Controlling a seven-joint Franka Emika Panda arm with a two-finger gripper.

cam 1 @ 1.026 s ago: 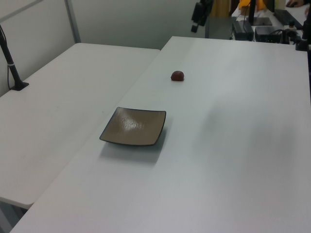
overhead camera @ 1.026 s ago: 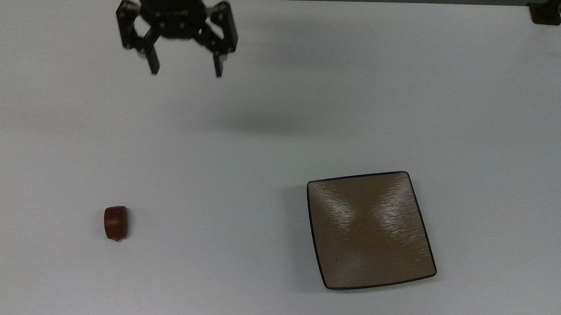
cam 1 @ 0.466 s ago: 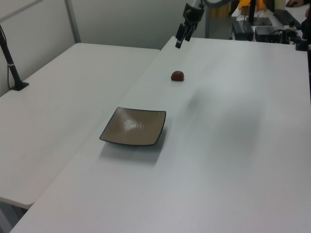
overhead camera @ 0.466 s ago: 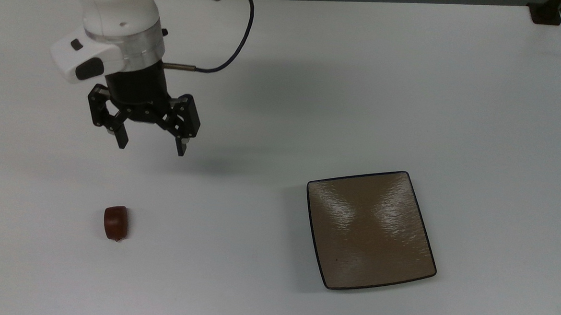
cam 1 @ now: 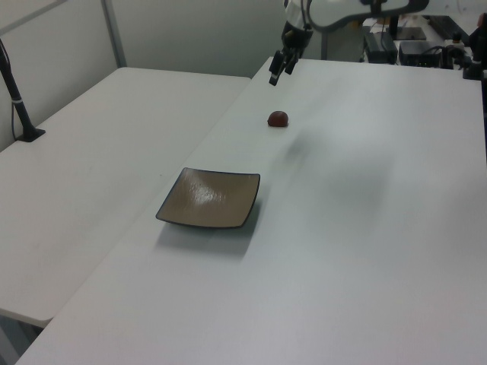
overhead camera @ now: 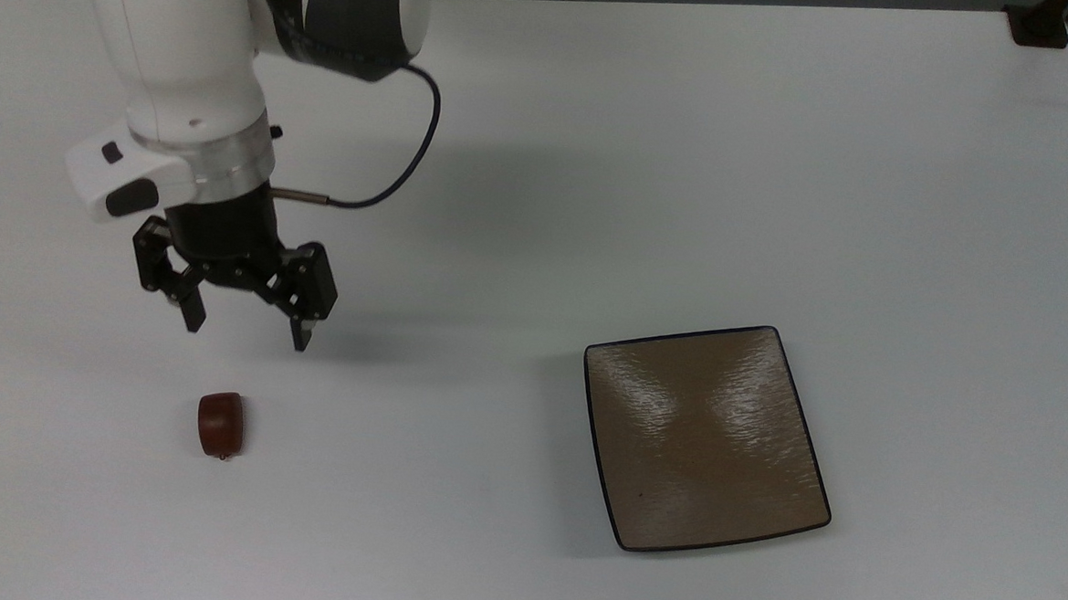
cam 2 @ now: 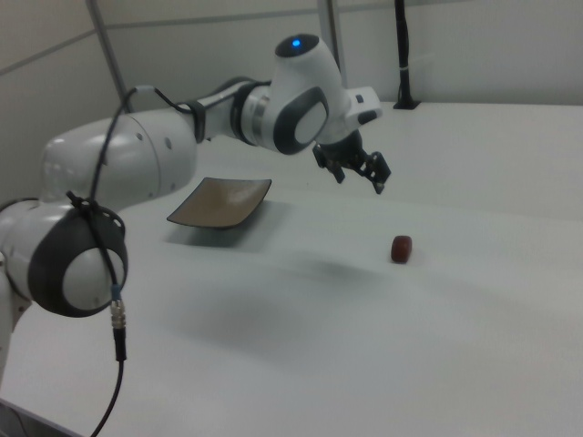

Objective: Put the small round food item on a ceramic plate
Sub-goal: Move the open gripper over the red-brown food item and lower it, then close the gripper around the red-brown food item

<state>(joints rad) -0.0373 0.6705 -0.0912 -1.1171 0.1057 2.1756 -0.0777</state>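
Note:
The small round food item (overhead camera: 220, 424) is a dark reddish-brown lump lying on the white table at the top view's lower left; it also shows in the left view (cam 1: 278, 119) and the right view (cam 2: 402, 248). My gripper (overhead camera: 246, 332) hangs open in the air above the table, a short way up the top view from the lump, nothing between its fingers. It shows too in the left view (cam 1: 275, 76) and the right view (cam 2: 363, 181). The ceramic plate (overhead camera: 705, 437), square, glossy tan-brown with a dark rim, lies bare at the top view's lower right (cam 1: 210, 198) (cam 2: 219, 202).
A dark cable (overhead camera: 395, 169) loops from the arm's wrist. A black post base (overhead camera: 1035, 24) stands at the top view's far right corner. A second white table (cam 1: 91, 175) adjoins on the left view's left, with a black stand (cam 1: 23, 114) on it.
The arm has swung down the top view and slightly left, bringing the open gripper lower and much closer to the lump. The lump and the plate have not moved.

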